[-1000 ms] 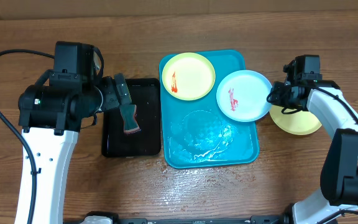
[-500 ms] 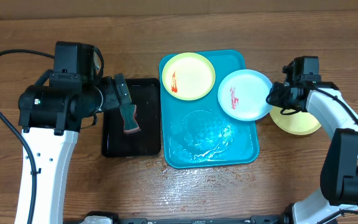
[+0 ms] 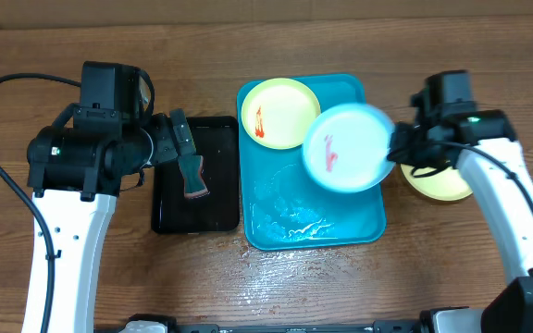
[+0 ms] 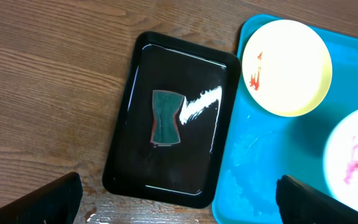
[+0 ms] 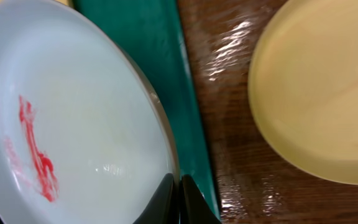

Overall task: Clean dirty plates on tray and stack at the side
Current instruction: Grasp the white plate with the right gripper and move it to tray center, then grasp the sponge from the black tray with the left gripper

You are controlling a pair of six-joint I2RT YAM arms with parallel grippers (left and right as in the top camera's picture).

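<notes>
My right gripper (image 3: 398,148) (image 5: 179,194) is shut on the rim of the light blue plate (image 3: 345,148) (image 5: 73,124), which has a red smear and is lifted, blurred, over the turquoise tray (image 3: 364,227) (image 5: 148,37). A yellow-green plate with a red smear (image 3: 280,113) (image 4: 288,67) lies at the tray's back left. Another yellow-green plate (image 3: 442,182) (image 5: 322,87) lies on the table right of the tray. My left gripper (image 4: 179,202) is open and empty, above the black tray.
A smaller black tray (image 3: 169,217) (image 4: 129,155) left of the turquoise tray holds a green sponge (image 3: 193,176) (image 4: 166,117) and reflects a streak of light. The turquoise tray's front half is wet. The table near the trays is wet too.
My right gripper has lifted the light blue plate off the tray's right edge and swung it left over the tray. The left arm has not moved.
</notes>
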